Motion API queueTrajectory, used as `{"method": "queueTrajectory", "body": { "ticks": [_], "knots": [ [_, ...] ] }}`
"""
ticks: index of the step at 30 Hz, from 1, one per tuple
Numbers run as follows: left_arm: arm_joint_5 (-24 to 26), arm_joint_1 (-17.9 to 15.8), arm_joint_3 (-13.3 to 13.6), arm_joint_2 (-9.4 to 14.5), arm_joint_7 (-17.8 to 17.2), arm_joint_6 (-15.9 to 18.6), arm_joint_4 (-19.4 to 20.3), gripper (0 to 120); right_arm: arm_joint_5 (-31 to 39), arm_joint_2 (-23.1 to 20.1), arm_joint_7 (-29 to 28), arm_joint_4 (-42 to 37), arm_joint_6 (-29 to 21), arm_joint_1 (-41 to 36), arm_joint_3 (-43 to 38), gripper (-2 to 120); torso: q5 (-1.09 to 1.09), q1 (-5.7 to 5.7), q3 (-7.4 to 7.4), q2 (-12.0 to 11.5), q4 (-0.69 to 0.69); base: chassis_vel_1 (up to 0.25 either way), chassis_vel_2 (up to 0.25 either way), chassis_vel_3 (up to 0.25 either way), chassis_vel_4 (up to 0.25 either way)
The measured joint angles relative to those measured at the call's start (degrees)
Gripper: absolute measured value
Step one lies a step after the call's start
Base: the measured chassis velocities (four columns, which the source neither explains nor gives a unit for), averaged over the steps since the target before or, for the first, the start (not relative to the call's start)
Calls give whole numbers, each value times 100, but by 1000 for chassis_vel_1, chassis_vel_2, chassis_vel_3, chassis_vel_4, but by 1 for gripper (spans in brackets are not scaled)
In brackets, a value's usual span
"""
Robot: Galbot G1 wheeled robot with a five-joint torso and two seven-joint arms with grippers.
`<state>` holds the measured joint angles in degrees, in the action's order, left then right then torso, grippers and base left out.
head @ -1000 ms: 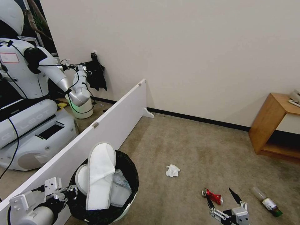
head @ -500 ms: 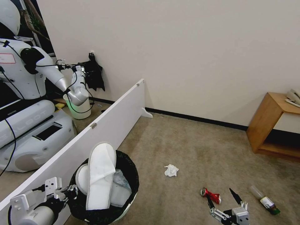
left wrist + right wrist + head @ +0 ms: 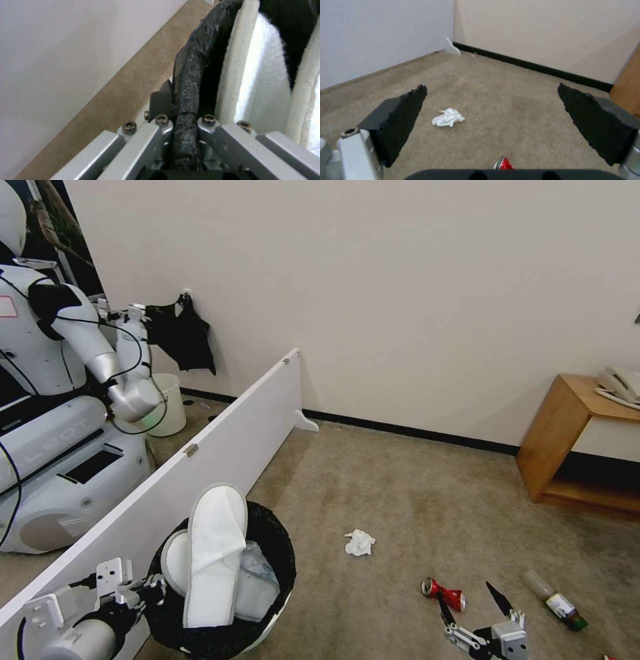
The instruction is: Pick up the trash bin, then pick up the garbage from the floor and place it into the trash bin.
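The trash bin, white with a black bag over its rim, hangs at the lower left of the head view with white slippers standing in it. My left gripper is shut on the bin's near rim; the left wrist view has the black bag rim pinched in my left gripper, beside a slipper. My right gripper is open well above the carpet, next to a crushed red can. A crumpled tissue and a clear bottle lie nearby. Through my right gripper I see the tissue and the can.
A low white partition board runs along the left, right behind the bin. Beyond it stands another white robot beside a plain white bin. A wooden cabinet stands at the right wall. Open carpet lies ahead.
The whole head view has swung slightly to the right, so the camera moved. Both grippers keep their places in the picture; the bin stays held and the right gripper stays open.
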<state>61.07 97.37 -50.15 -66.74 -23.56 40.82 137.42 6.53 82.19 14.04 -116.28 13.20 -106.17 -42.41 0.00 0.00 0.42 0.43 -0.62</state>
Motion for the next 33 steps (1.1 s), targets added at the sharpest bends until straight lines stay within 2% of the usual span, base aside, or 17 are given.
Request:
{"method": "queueTrajectory", "body": {
  "ticks": [4,12,33],
  "knots": [
    [1,-4,1,2,1,-2,-6,2,-37,19,-28,11,3,1,27,100,0,0,0,0,0,0,0,0,0],
    [7,-9,7,21,2,-3,-17,2,-116,52,-439,37,59,-7,41,100,0,0,0,0,0,0,0,0,0],
    [-52,11,8,6,3,-8,-24,2,-245,72,-402,381,313,49,66,100,0,0,0,0,0,0,0,0,0]
  ]
}}
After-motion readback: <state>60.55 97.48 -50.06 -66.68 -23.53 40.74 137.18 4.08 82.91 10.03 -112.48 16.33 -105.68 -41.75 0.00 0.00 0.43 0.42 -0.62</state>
